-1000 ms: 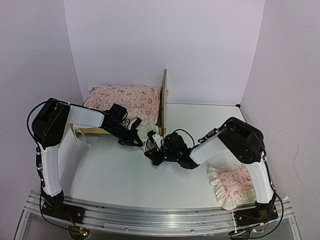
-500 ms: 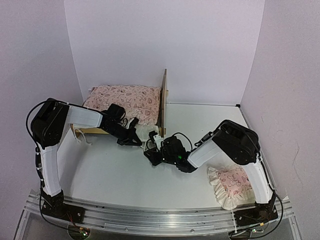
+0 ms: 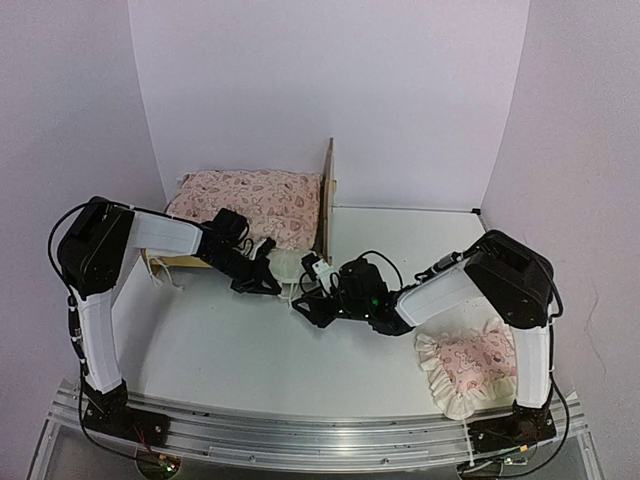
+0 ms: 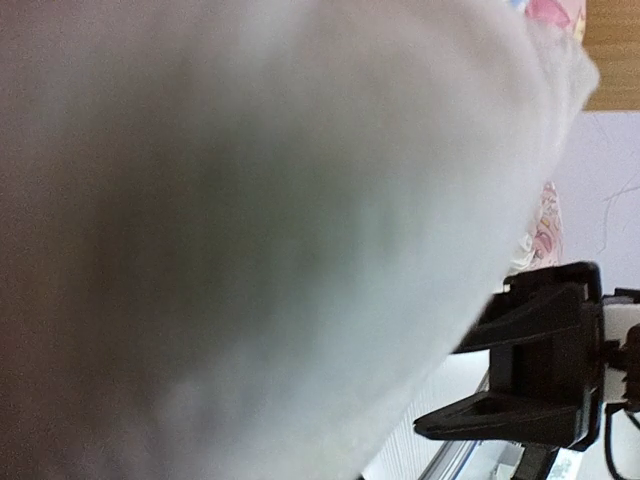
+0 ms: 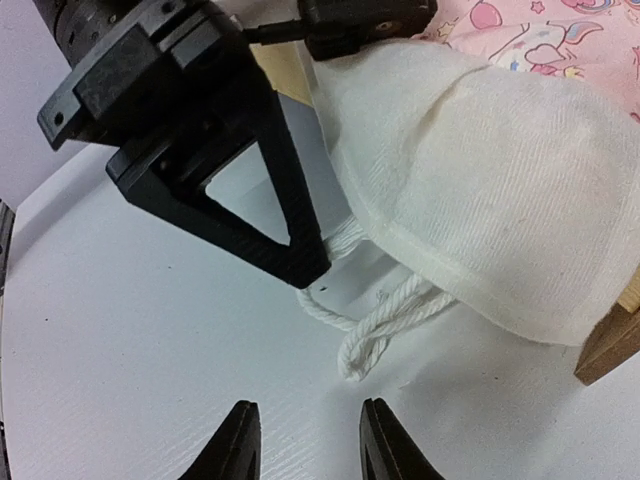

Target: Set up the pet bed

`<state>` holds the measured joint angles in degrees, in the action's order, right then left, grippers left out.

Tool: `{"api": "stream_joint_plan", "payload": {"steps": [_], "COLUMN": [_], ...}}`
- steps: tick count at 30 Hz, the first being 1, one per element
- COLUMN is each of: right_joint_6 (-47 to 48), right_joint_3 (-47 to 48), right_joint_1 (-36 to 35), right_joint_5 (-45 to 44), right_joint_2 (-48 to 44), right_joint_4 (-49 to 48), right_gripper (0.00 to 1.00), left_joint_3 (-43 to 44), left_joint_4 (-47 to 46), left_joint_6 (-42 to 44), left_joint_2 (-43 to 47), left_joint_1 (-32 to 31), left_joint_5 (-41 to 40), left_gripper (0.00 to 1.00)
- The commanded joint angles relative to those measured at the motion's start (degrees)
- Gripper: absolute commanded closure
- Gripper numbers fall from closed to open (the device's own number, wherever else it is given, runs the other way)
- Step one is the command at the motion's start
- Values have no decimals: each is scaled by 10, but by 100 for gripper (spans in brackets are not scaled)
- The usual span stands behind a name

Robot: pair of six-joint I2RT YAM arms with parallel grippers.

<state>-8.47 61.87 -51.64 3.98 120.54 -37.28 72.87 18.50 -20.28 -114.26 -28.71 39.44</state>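
The pet bed [image 3: 327,190], a light plywood frame with an upright headboard, stands at the back left with the pink heart-print mattress [image 3: 250,195] lying on it. A white cloth bag [image 5: 480,190] hangs over the bed's near corner and fills the left wrist view [image 4: 250,230], hiding that gripper's own fingers. My left gripper [image 3: 268,280] is shut on the bag's white cord [image 5: 375,330], with its black fingertip [image 5: 305,265] at the cord. My right gripper [image 5: 305,445] is open just short of the cord's loop, holding nothing, low over the table [image 3: 305,305].
The small pink ruffled pillow [image 3: 462,368] lies at the front right beside the right arm's base. A wooden corner of the bed frame [image 5: 610,350] sits just right of the cord. White walls close in the table on three sides.
My right gripper has opened and let go of the cord, and drawn back a little from the bag. The right arm's elbow has swung rightward. The left arm has barely moved.
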Motion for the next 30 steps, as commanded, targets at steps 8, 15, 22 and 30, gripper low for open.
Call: {"api": "stream_joint_plan", "payload": {"steps": [8,15,22,30], "right_joint_6": [-108,-162,-191,-227], "right_joint_3": [45,51,50,66], "right_joint_1": [9,8,9,9], "right_joint_5": [36,42,42,34], "right_joint_2": [-11,-7,0,34], "right_joint_4": [13,14,4,-16], "right_gripper": [72,74,73,72], "left_joint_3": [-69,-55,-99,-88], "left_joint_4": [24,-13,-71,-118], "left_joint_6": [109,258,401,409], "left_joint_2": [43,37,72,62], "left_joint_1": [-11,-28,-35,-38], "left_joint_5": [-35,-59,-45,-31], "left_gripper": [100,100,100,100]}}
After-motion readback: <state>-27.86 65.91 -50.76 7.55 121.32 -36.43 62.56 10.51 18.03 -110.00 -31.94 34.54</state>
